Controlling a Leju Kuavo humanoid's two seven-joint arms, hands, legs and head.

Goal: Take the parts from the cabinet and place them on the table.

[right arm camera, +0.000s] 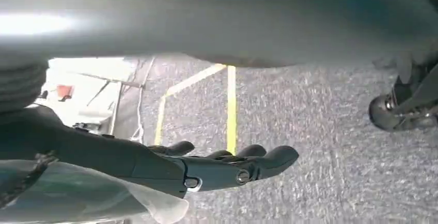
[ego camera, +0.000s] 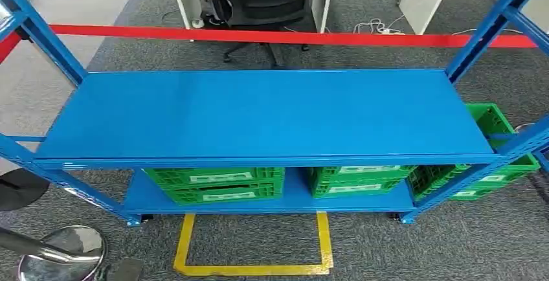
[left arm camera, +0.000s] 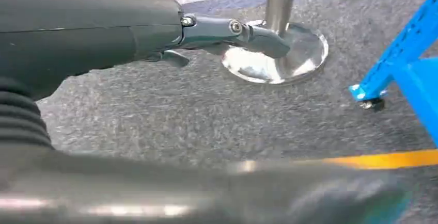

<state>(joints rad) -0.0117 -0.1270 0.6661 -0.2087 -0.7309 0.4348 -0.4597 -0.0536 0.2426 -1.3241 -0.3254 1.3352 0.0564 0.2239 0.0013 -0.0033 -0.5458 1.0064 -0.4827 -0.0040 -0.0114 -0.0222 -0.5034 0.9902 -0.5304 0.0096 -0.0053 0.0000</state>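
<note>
A blue metal cabinet rack (ego camera: 259, 112) stands in front of me in the head view, its upper shelf bare. On the lower shelf sit green plastic crates (ego camera: 217, 185), (ego camera: 359, 180), and a third green crate (ego camera: 482, 164) juts out at the right end. The upper shelf hides what the crates contain. My left hand (left arm camera: 155, 33) hangs over the grey carpet with its fingers (left arm camera: 253, 35) stretched out, holding nothing. My right hand (right arm camera: 206, 170) also hangs over the carpet, fingers extended and empty.
A yellow square outline (ego camera: 252, 265) is taped on the carpet before the rack. A chrome stanchion base (ego camera: 61, 252) stands at my lower left. A red barrier belt (ego camera: 259, 35) runs behind the rack, with a black office chair (ego camera: 265, 2) beyond it.
</note>
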